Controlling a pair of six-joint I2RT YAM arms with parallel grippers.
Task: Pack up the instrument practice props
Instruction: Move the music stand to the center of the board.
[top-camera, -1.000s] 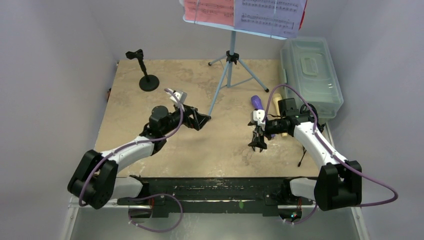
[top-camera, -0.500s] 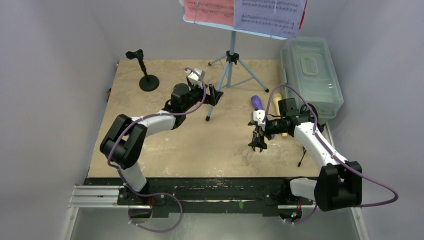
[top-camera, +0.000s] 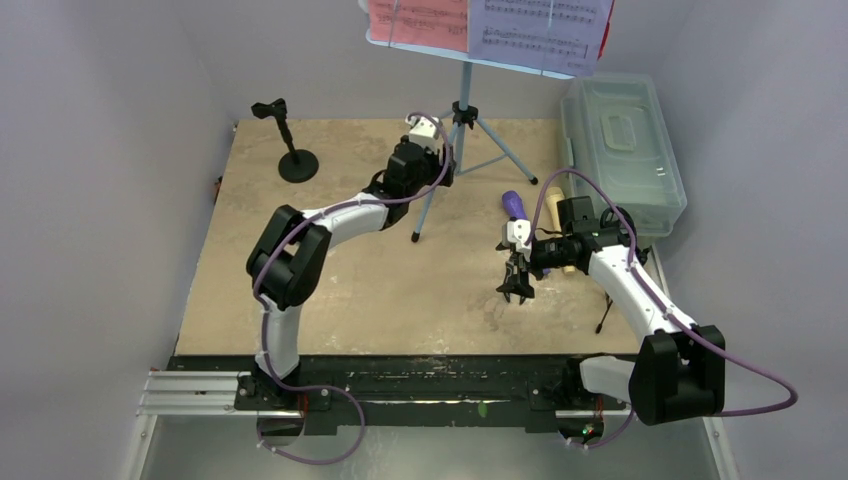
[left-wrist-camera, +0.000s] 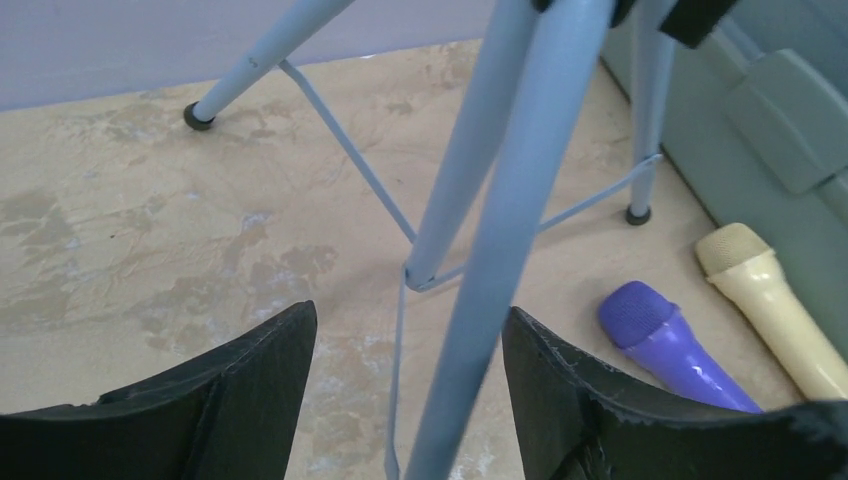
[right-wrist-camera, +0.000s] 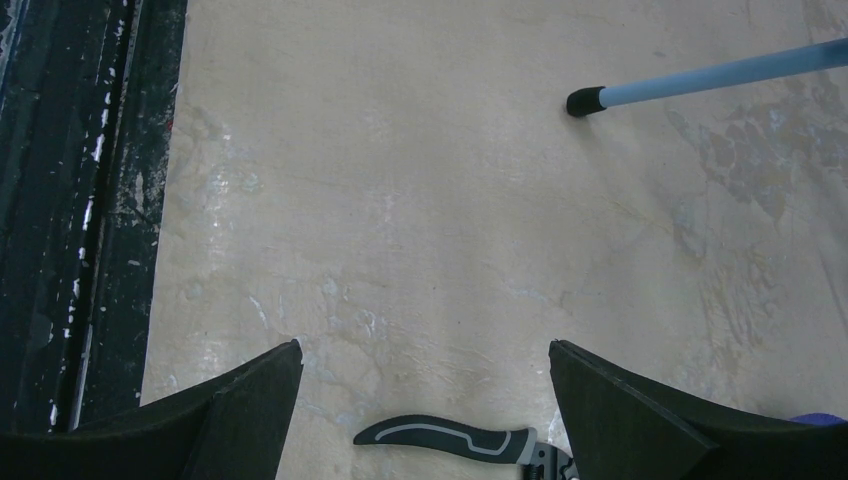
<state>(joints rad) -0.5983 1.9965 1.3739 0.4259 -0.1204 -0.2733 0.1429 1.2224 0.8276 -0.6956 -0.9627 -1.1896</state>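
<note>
The light-blue music stand (top-camera: 462, 110) stands at the back, and its desk (top-camera: 585, 62) holds a red page (top-camera: 415, 18) and a light-purple page (top-camera: 540, 25). My left gripper (top-camera: 446, 172) is open, and its jaws straddle the stand's front leg (left-wrist-camera: 490, 300) and are closing on it. The purple microphone (top-camera: 514, 205) and the cream microphone (top-camera: 555, 200) lie right of the stand; both show in the left wrist view, the purple one (left-wrist-camera: 670, 345) and the cream one (left-wrist-camera: 770, 300). My right gripper (top-camera: 517, 288) is open and empty above bare table (right-wrist-camera: 425, 345). The black round-base pole (top-camera: 297, 160) stands at the back left.
The translucent grey-green box (top-camera: 625, 150) sits shut at the back right, close to the microphones. A black curved piece with a grey stripe (right-wrist-camera: 450, 438) lies just below my right gripper. A thin black leg (top-camera: 605, 315) shows at the table's right edge.
My left arm has swung away from the table's middle to the back, and its open jaws now straddle the stand's front leg. The right arm has not moved.
</note>
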